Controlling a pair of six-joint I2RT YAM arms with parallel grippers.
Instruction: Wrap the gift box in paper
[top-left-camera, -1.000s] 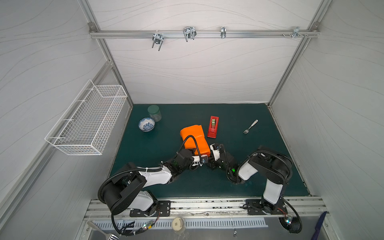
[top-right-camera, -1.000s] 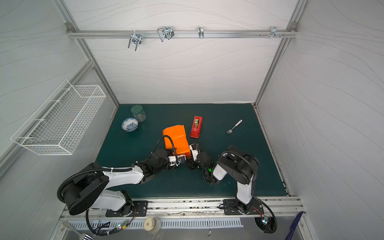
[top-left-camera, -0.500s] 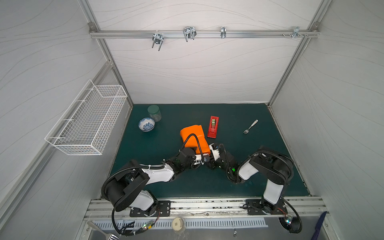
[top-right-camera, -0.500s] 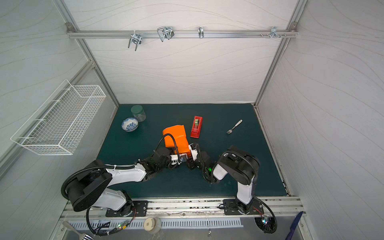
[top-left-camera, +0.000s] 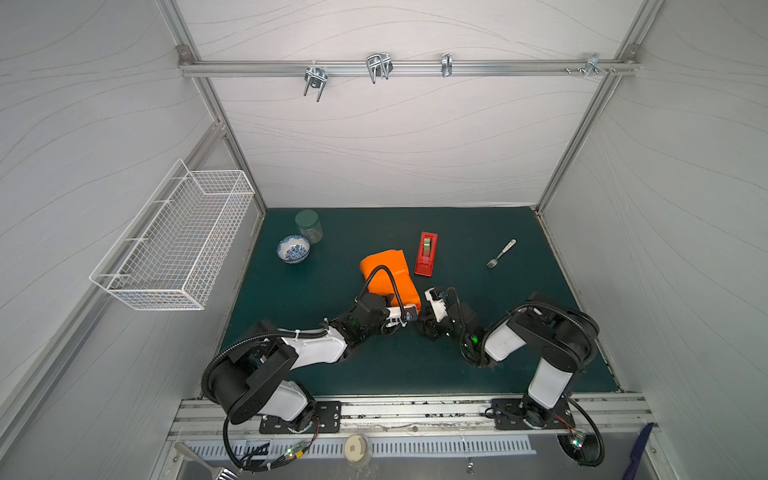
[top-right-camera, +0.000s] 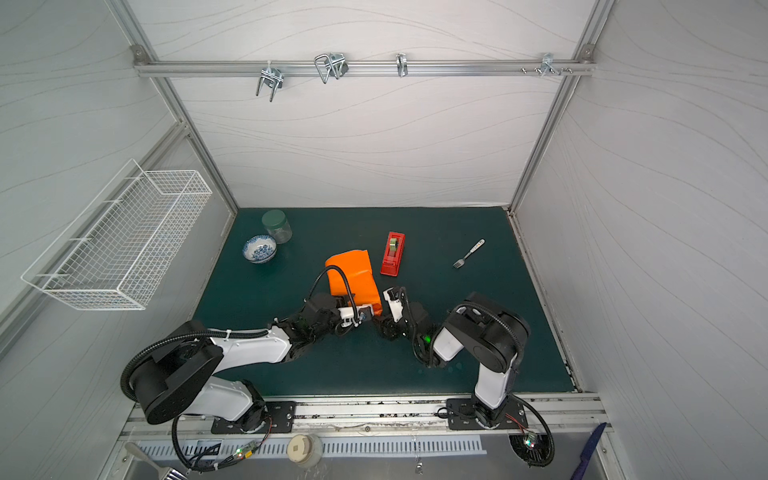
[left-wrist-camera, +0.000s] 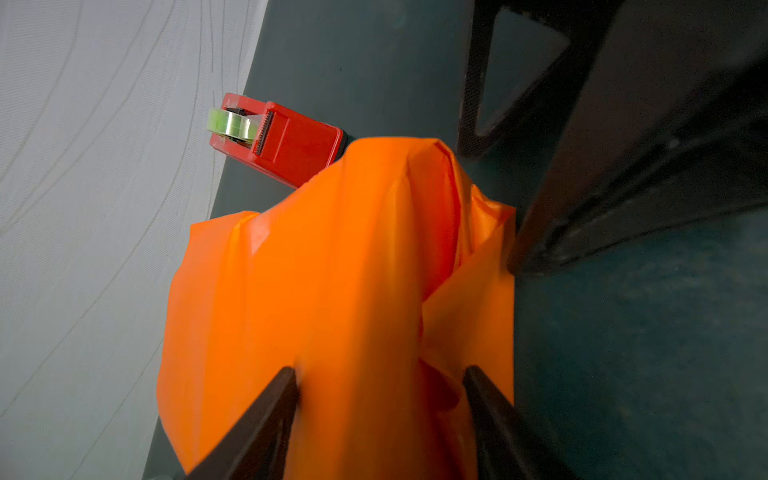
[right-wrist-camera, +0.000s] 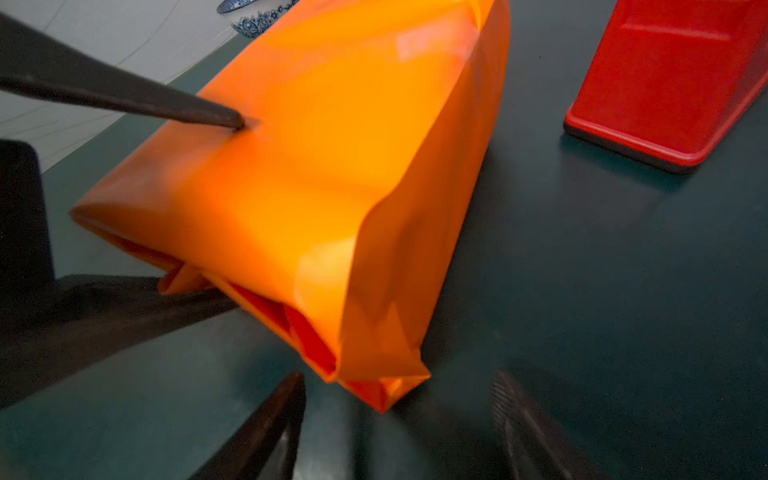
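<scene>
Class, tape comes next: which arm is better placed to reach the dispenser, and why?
Probably the right. The right gripper is open and free, on the dispenser's side of the paper; the left gripper is busy clamping the paper's near end.

Glossy orange paper (top-left-camera: 384, 258) lies folded into a boxy bundle, one end open.

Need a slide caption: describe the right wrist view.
Orange paper parcel, its unsealed end facing the open right claw, red tape dispenser beside.

one paper (top-left-camera: 388, 270), one tape dispenser (top-left-camera: 426, 259), one fork (top-left-camera: 500, 254), one bowl (top-left-camera: 293, 249), one jar (top-left-camera: 309, 224), one wire basket (top-left-camera: 178, 245).
</scene>
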